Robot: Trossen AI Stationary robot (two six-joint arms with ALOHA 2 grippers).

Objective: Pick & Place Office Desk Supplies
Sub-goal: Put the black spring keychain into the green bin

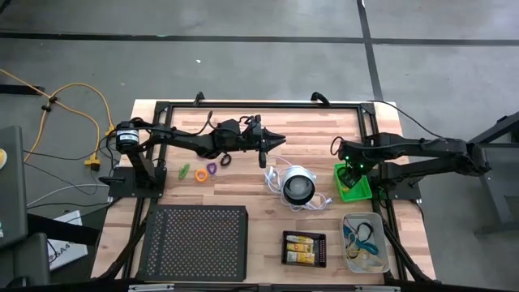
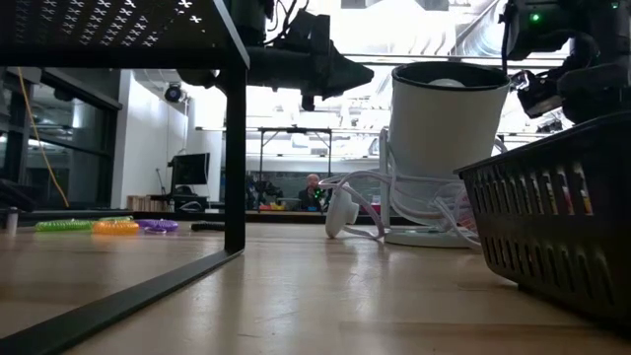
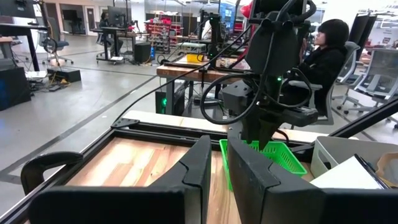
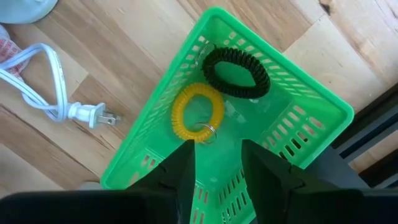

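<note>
My right gripper (image 4: pixel 217 163) hangs open, pointing down, over the green tray (image 1: pixel 353 185) at the table's right. In that tray a yellow loop (image 4: pixel 198 112) and a black loop (image 4: pixel 236 71) lie flat on the floor, below the fingertips and apart from them. My left gripper (image 1: pixel 276 139) is held level above the table's middle, slightly open with nothing in it. Green (image 1: pixel 185 171), orange (image 1: pixel 200 173), purple (image 1: pixel 212 169) and dark (image 1: pixel 225 161) loops lie on the wood at left of centre. Yellow-and-white packs (image 1: pixel 303 248) sit in a black tray; cords (image 1: pixel 362 235) lie in a clear tray.
A round white-and-black object (image 1: pixel 298 186) with a white cord and plug (image 4: pixel 87 113) stands between the arms, close to the green tray. A black perforated stand (image 1: pixel 195 242) fills the near left. A black frame (image 1: pixel 259 105) borders the table. A person (image 3: pixel 323 56) sits beyond the table.
</note>
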